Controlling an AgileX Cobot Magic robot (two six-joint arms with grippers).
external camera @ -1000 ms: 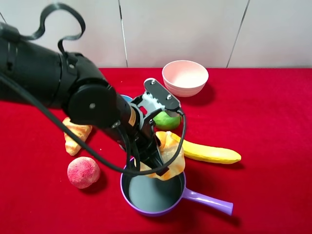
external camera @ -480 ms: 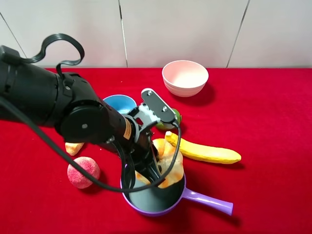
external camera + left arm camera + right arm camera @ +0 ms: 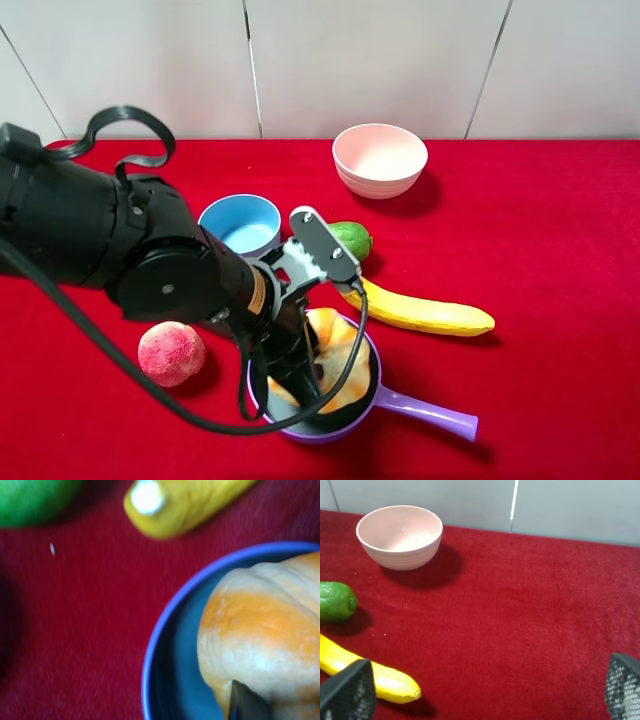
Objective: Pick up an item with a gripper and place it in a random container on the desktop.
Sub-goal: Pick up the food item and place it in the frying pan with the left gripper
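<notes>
Overhead, the left pincer (image 3: 298,380) grips the pastry (image 3: 338,345) low inside the pan (image 3: 430,412), seemingly ready for release. Wrist-close, one finger (image 3: 247,705) presses the pastry within the rim. The right pincer (image 3: 485,692) gapes empty above the surface (image 3: 520,630).

1. Bulky matte-black left arm (image 3: 80,230); its round joint cap carries one silver screw (image 3: 163,290).
2. Thick black cables (image 3: 120,125), a thin orange band (image 3: 258,293), a grey screwed plate (image 3: 322,245).
3. Right gripper (image 3: 485,689): dark, mesh-textured fingertips (image 3: 347,692).
</notes>
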